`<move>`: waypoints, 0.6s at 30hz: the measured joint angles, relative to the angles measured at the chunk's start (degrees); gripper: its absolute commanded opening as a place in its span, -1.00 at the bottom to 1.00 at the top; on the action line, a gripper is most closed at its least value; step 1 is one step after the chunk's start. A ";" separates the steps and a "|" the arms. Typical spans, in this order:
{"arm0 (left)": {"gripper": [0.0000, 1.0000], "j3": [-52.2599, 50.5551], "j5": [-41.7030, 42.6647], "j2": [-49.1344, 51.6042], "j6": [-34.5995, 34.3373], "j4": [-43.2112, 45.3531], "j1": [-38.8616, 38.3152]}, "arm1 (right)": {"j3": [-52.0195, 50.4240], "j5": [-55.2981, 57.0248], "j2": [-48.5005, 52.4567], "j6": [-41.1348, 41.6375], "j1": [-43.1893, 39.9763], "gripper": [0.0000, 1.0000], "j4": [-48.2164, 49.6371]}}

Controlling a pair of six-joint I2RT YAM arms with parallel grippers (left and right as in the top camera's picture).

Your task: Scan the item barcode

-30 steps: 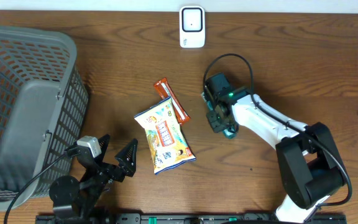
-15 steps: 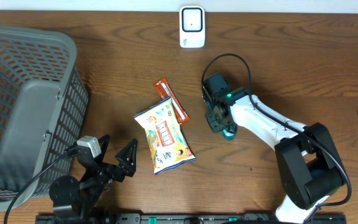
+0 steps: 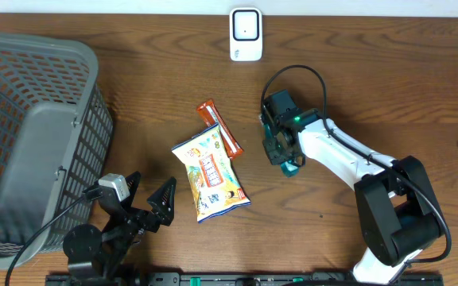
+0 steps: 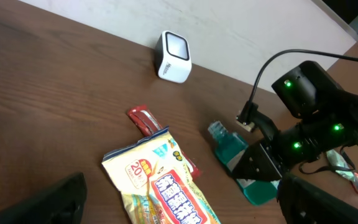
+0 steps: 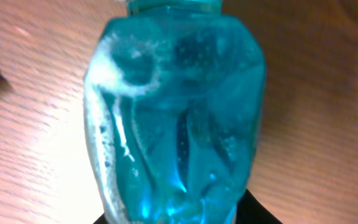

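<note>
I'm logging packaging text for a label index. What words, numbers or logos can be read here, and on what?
"20": in a red badge on the snack bag, left wrist view; the mark after it is too small to read.
Red characters on the snack bag: too blurred to read.
Print on the red bar wrapper: unreadable.
Side mark on the white scanner: too blurred.
No label shows on the blue bottle.

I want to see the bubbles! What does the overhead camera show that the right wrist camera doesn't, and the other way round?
Only overhead: the grey basket, the white scanner, the snack bag and the orange bar. Only right wrist: white foam inside the blue bottle, seen close up. Both: that blue bottle and the wooden table.
</note>
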 measured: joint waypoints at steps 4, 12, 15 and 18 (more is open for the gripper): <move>0.96 0.00 0.00 0.00 0.00 0.02 0.00 | 0.00 -1.16 0.02 0.00 0.00 -0.65 2.58; 0.95 0.00 0.00 0.00 -0.02 0.00 0.00 | 0.00 -7.93 0.02 0.87 1.11 -0.68 2.78; 0.96 0.00 0.00 0.00 0.00 0.00 0.00 | 0.00 -8.85 0.02 0.48 1.68 -0.65 0.07; 0.96 0.00 0.00 0.00 0.00 0.02 0.00 | 0.00 -9.16 0.02 -0.72 2.01 -0.43 -1.88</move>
